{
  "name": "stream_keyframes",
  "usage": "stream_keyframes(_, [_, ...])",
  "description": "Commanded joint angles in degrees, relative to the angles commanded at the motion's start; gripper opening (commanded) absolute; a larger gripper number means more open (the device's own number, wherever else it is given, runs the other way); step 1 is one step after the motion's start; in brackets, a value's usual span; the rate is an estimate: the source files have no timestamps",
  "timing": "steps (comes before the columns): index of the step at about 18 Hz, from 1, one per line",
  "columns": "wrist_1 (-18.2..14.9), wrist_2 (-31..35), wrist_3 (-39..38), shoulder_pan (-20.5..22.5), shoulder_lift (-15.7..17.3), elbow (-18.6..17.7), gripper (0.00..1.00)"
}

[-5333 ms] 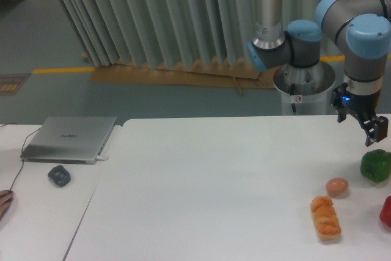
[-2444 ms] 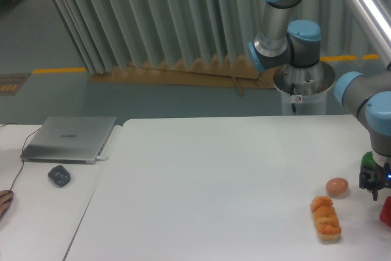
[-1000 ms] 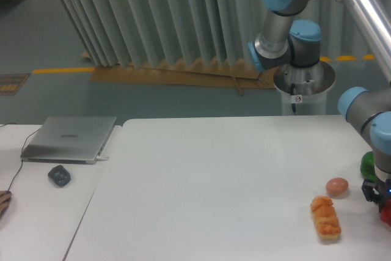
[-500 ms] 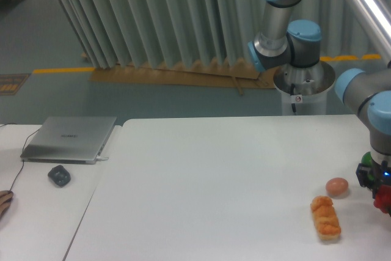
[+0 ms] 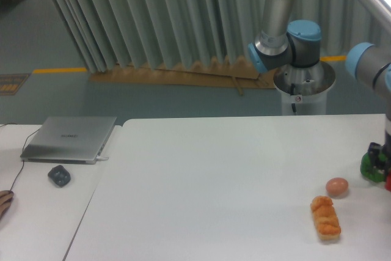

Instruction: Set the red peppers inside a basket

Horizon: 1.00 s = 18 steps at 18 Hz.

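no writing can be read anywhere; the laptop [image 5: 68,139] lid carries a small mark too faint to make out, and a small sticker on the arm's base [image 5: 303,82] is illegible.

counted: one laptop, closed, on the left table; one dark mouse [image 5: 59,176] just in front of it; one egg [image 5: 336,186]; one orange bread [image 5: 325,217] near the egg, on its front side; one green pepper [image 5: 370,166]; one red pepper [image 5: 388,181], of which only a thin red sliver shows at the right edge of the frame, below the gripper and beside the green pepper. whether the red pepper rests on the table [image 5: 232,187] or hangs clear of it cannot be told.

the gripper [image 5: 383,158] is cut off by the right edge; only a dark finger [image 5: 374,149] and part of its body show, overlapping the green pepper. i cannot tell how its jaws stand or whether they pinch the red pepper.

the arm's upper links run out of the top and right of the frame. at the far left edge a fingertip [image 5: 4,198] pokes in, the rest of the person out of view. a thin cable [image 5: 18,157] runs from the laptop toward it.
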Motion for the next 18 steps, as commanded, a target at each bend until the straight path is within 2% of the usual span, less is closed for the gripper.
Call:
stream_keyframes(2, [1.8, 0.1, 0.3, 1.6, -0.5, 0.0, 0.47])
stream_keyframes(6, [1.9, 0.3, 5.6, 4.7, -1.8, 0.0, 0.47])
stream_keyframes(11, [3.7, 0.4, 11.2, 8.1, -3.6, 1.3, 0.47])
stream_keyframes(12, [3.7, 0.4, 11.6, 8.4, -4.3, 2.3, 0.47])
stream_keyframes(16, [3.8, 0.4, 11.9, 9.5, -6.2, 1.8, 0.48])
stream_keyframes(17, [3.9, 0.4, 12.0, 9.6, -6.2, 1.8, 0.60])
stream_keyframes(18, [4.0, 0.4, 12.4, 9.6, -6.2, 1.8, 1.00])
